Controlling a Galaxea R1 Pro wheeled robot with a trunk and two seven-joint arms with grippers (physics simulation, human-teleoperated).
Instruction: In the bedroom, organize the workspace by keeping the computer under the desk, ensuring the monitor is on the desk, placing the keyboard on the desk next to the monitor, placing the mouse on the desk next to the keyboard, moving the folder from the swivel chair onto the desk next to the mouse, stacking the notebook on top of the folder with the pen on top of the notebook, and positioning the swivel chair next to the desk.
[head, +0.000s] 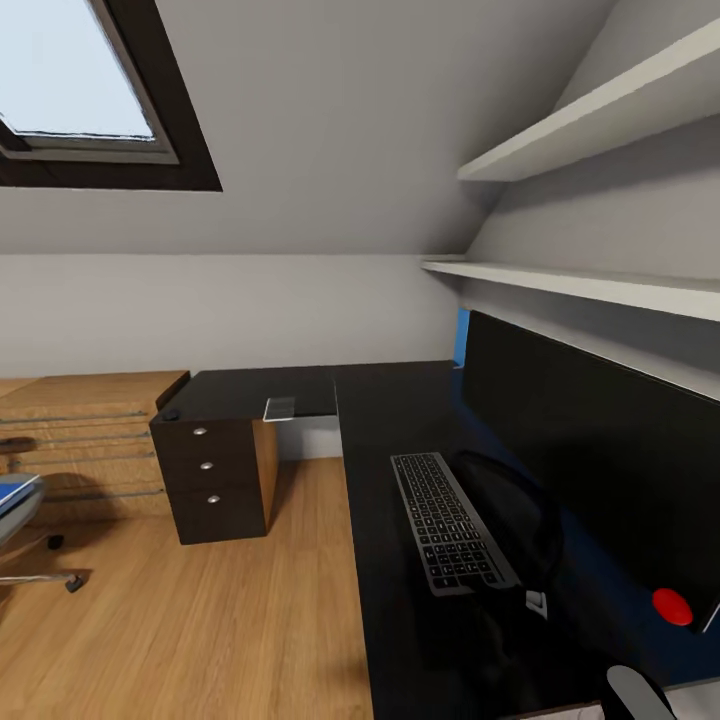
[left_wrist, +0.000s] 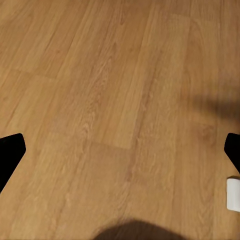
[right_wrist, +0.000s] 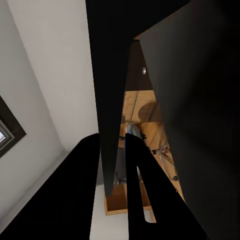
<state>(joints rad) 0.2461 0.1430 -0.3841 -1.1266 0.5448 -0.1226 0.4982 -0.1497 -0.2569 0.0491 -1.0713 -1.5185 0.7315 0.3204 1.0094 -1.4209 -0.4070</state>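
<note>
Nearest in the head view, the monitor's (head: 600, 460) red dot sits at its lower corner, and the wide black screen stands along the right side of the desk (head: 400, 420). The keyboard (head: 450, 522) lies flat on the glossy top just beside the monitor's curved foot. Farther along, the desk turns left above its drawer unit (head: 212, 475) with three round silver knobs, and a small pale card (head: 281, 408) rests near that corner. At the left edge, the swivel chair (head: 22, 525) stands well apart from the desk with the blue folder (head: 12, 492) on its seat, a light wooden chest (head: 85, 440) behind it. The left gripper (left_wrist: 120, 155) hangs spread wide over wooden floor (left_wrist: 110, 100). The right gripper (right_wrist: 112, 190) points up along the desk's edge; its spread is unclear.
</note>
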